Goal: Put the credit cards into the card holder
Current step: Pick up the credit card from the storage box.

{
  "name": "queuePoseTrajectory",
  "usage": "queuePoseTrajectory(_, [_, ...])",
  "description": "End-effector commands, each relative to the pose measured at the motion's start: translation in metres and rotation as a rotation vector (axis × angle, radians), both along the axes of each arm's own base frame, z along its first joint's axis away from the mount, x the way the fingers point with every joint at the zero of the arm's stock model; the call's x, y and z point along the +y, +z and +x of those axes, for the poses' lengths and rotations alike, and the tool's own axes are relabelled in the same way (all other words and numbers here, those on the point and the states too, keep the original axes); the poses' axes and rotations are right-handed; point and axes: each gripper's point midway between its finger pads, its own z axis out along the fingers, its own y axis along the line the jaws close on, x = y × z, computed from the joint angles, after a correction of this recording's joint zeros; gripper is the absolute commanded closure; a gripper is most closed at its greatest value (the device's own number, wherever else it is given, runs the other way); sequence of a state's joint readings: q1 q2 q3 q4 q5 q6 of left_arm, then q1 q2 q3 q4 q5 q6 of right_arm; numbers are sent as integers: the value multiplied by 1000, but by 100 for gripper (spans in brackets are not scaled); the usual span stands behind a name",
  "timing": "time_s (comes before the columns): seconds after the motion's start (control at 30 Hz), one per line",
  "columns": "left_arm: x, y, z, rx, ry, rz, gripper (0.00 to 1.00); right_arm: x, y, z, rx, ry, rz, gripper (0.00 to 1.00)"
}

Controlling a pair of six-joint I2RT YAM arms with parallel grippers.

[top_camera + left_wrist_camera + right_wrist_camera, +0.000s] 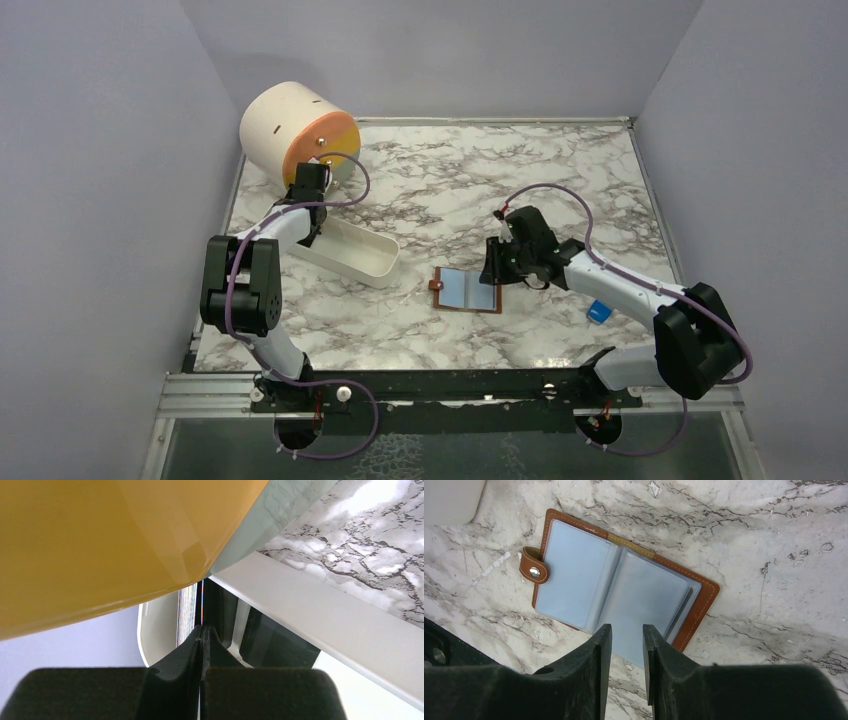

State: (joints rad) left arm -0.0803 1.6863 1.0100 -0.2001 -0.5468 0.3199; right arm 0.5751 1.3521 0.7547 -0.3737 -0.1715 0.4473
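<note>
The brown card holder (468, 290) lies open on the marble, pale blue pockets up, its snap tab (534, 571) at the left. My right gripper (493, 270) hovers over the holder's (574, 575) near edge, its jaws (626, 630) slightly open and empty. My left gripper (312, 232) reaches into the white tray (350, 255) and is shut (202, 630) on a thin glossy credit card (189, 612) seen edge-on. Another dark card (277, 647) lies in the tray. An orange-yellow glossy surface (100, 545) fills the upper left of the left wrist view; I cannot tell if it is a card.
A big cream drum with an orange face (295, 130) stands at the back left, close behind the left wrist. A small bright-blue block (600, 312) lies under the right forearm. Lavender walls close in three sides.
</note>
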Motion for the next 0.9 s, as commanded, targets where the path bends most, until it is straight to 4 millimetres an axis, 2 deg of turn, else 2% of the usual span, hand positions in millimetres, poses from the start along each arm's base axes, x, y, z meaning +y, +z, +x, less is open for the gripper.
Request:
queuePoseTrajectory(0.0, [0, 11, 4, -18, 13, -1, 100, 3, 7, 0, -32, 17, 22, 71])
queuePoseTrajectory(0.13, [-3, 10, 2, -19, 13, -28, 100, 2, 9, -2, -36, 12, 30, 71])
queuePoseTrajectory(0.3, [-14, -4, 0, 32, -19, -87, 100, 2, 8, -3, -36, 11, 34, 71])
queuePoseTrajectory(0.5, [-21, -8, -2, 42, -18, -133, 100, 2, 11, -2, -41, 5, 39, 71])
queuePoseTrajectory(0.67, [-16, -24, -2, 88, -5, -100, 100, 2, 11, -3, -40, 4, 41, 71])
queuePoseTrajectory(0.87, [-7, -22, -1, 80, 29, -53, 100, 0, 13, -2, -49, -3, 35, 71])
